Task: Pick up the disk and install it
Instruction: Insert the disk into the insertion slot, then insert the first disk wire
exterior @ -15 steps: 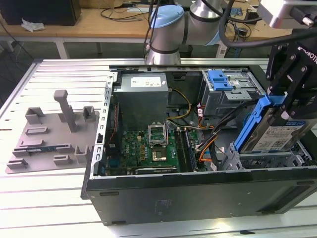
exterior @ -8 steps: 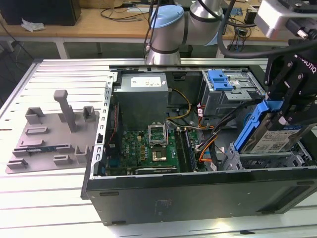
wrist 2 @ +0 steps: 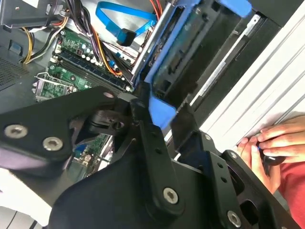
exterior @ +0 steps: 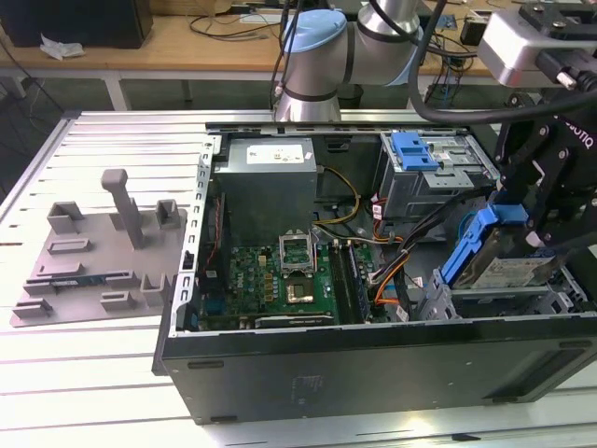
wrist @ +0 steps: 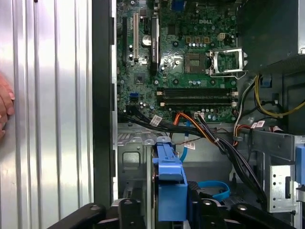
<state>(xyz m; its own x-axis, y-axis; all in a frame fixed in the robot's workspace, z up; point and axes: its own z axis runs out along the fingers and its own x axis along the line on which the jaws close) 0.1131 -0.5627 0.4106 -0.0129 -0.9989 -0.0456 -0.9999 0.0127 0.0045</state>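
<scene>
The disk [exterior: 511,271] is a silver drive in a blue plastic carrier. It is tilted over the front bay [exterior: 494,301] at the right end of the open computer case in the exterior view. My gripper [exterior: 516,224] is opening around the raised blue end of the carrier. In the second wrist view the gripper [wrist 2: 162,117] has black fingers [wrist 2: 143,125] around the blue frame, and the disk [wrist 2: 186,71] slants down into the case. In the first wrist view the disk's blue carrier [wrist: 169,174] stands between the fingers of the gripper [wrist: 171,207], above the metal bay floor.
A grey drive cage with a blue latch [exterior: 420,154] sits behind the bay. The power-supply box [exterior: 270,177], motherboard [exterior: 280,280] and loose cables [exterior: 392,252] fill the case. A grey fixture plate [exterior: 93,252] lies left. A person's hand [wrist 2: 271,143] rests on the table beside the case.
</scene>
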